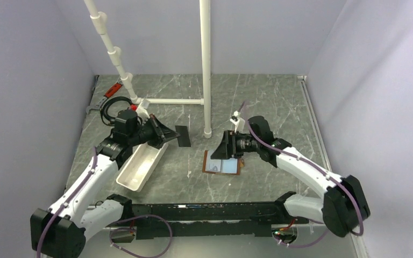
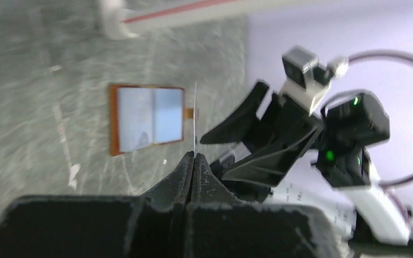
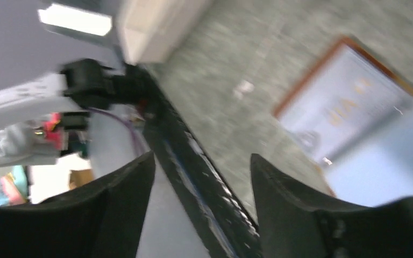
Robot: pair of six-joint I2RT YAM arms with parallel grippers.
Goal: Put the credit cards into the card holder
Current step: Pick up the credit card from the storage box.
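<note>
The brown card holder (image 1: 205,162) lies open on the table, and pale blue-white sleeves line its inside. My left gripper (image 1: 168,135) is shut on a thin dark credit card (image 1: 183,136), held out over the table left of the holder. From the left wrist, that card (image 2: 195,118) shows edge-on, rising from the closed fingertips (image 2: 189,161); the holder (image 2: 114,121) lies beyond. My right gripper (image 1: 227,146) hovers open at the holder's far edge, nothing between its fingers. The right wrist view is blurred: open gripper (image 3: 201,161), holder's brown rim (image 3: 306,78) to the right.
A long white tray (image 1: 140,167) lies under the left arm. A white pipe post (image 1: 206,70) stands just behind the holder, with a slanted pipe (image 1: 113,51) at the back left. The black base rail (image 1: 204,210) runs along the near edge.
</note>
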